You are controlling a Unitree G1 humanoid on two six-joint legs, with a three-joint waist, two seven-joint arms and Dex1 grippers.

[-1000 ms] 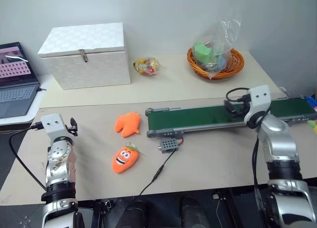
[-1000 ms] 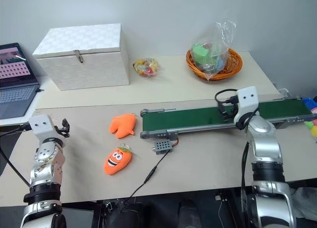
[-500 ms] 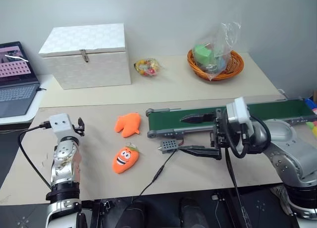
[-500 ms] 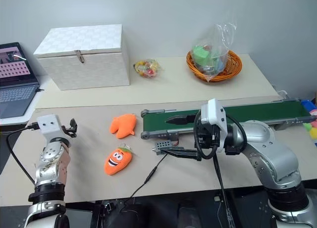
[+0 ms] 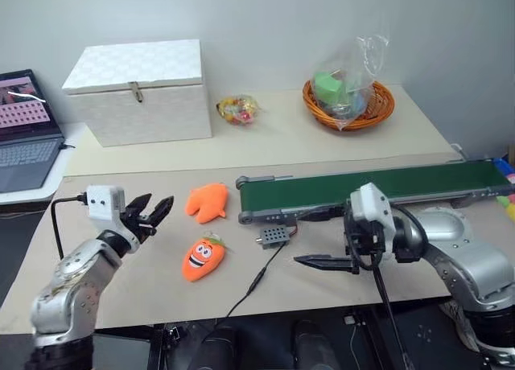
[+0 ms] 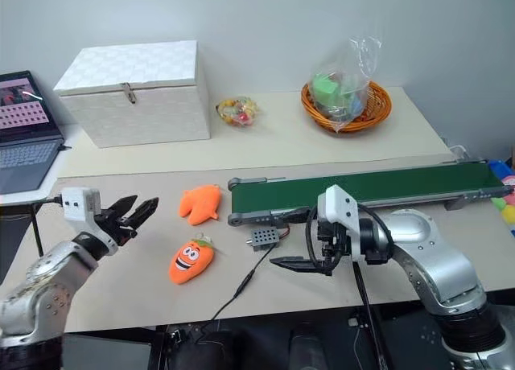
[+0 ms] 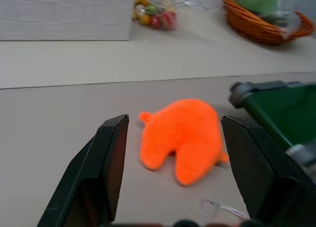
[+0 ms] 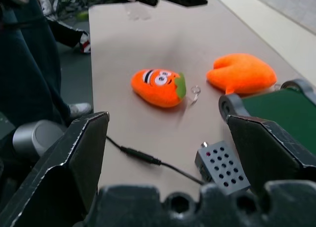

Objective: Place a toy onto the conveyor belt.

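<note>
The toy (image 5: 203, 257), an orange plush carrot with a smiling face, lies on the table in front of the conveyor belt's left end; it also shows in the right wrist view as the toy (image 8: 158, 86). The conveyor belt (image 5: 378, 185) runs across the right half of the table with nothing on it. My left gripper (image 5: 153, 207) is open to the left of the toy, pointing at a plain orange plush (image 7: 185, 138). My right gripper (image 5: 304, 238) is open and empty, well above the table in front of the belt, pointing left toward the toy.
A grey control box (image 5: 273, 236) with a black cable (image 5: 257, 281) sits between the toy and my right gripper. At the back stand a white box (image 5: 141, 88), a candy bag (image 5: 238, 108) and an orange basket (image 5: 350, 96). A laptop (image 5: 24, 129) is far left.
My left gripper tipped from upright to level and swung right toward the plush. My right gripper came back off the belt toward the table's front edge, turning to point left.
</note>
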